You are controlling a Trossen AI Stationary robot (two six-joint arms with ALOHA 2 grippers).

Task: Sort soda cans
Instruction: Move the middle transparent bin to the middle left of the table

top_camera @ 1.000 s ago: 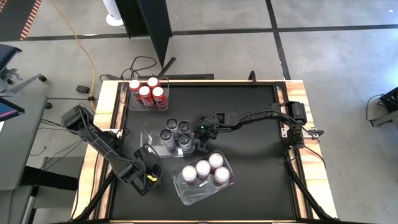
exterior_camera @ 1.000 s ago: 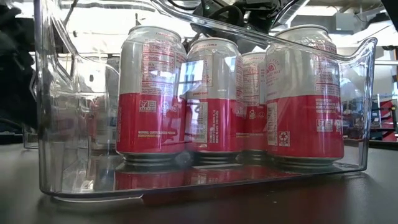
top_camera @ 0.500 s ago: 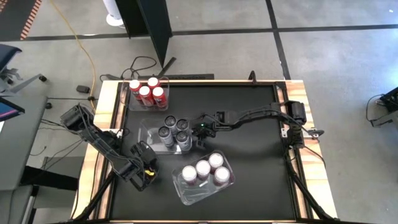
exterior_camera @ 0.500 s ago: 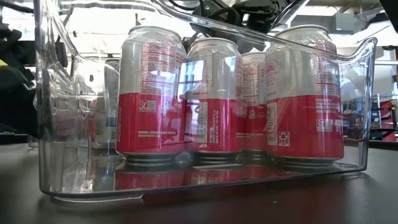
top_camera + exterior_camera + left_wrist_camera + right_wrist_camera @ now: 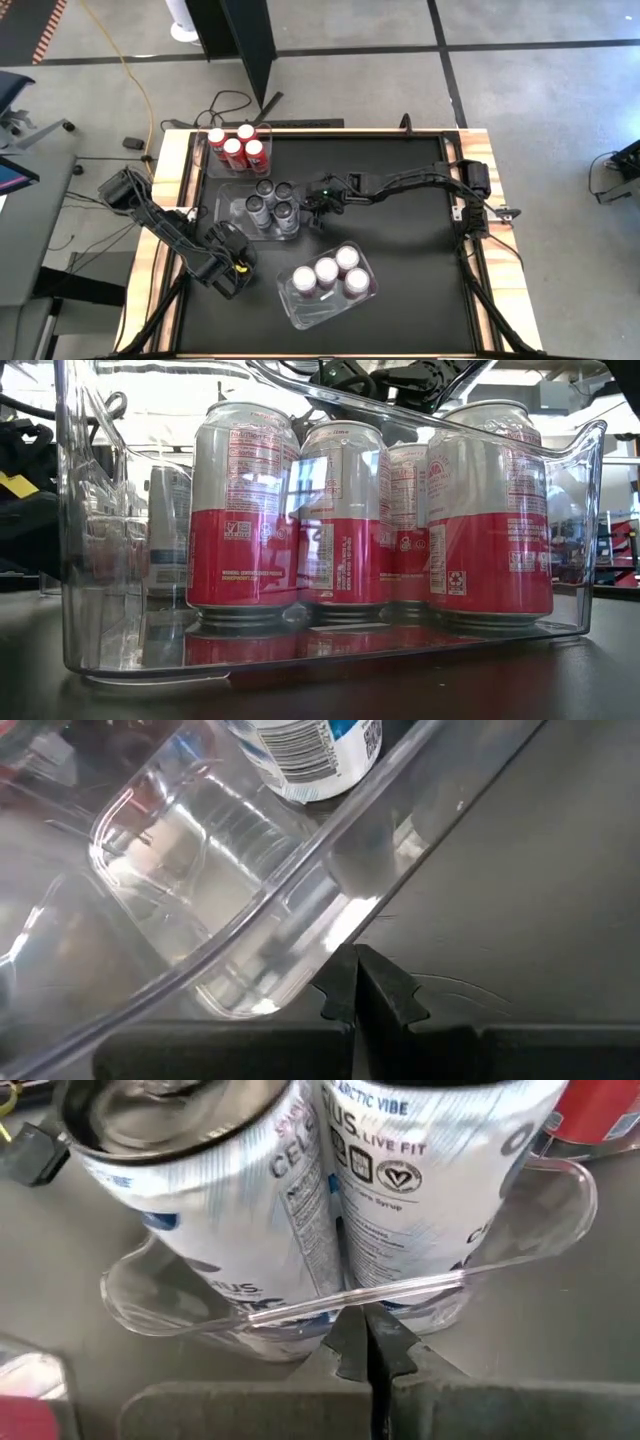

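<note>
Three clear tubs hold the soda cans. Red cans point(image 5: 238, 148) stand in the far-left tub. White-and-red cans point(image 5: 328, 275) fill the near tub point(image 5: 590, 540). The middle tub point(image 5: 232, 208) holds several white-and-blue cans point(image 5: 420, 1190) whose tops look dark from above. My right gripper point(image 5: 314, 206), shut, is at that tub's right end. My left gripper point(image 5: 236, 268), shut, hangs low by the same tub's near-left corner point(image 5: 250, 990). My right gripper pushes with its shut fingertips point(image 5: 352, 1342) against the flared lip at the middle tub's right end point(image 5: 350, 1306). It comes from the table's right side, slanting down. The tub stands flat on the table. My left gripper's shut tips point(image 5: 362, 988) sit right beside the tub's corner; whether they touch it I cannot tell.
The black mat point(image 5: 400, 250) has bare room on its right half. Wooden rails point(image 5: 172, 190) edge the table. The red-can tub stands just beyond the middle tub, and the near tub lies close to its near-right side.
My right gripper has gone toward the table's far-left, pushing the middle tub. The tub and its cans have slid along the mat toward the left rail and the red-can tub. My left gripper has shifted a little toward the far-left and sunk.
</note>
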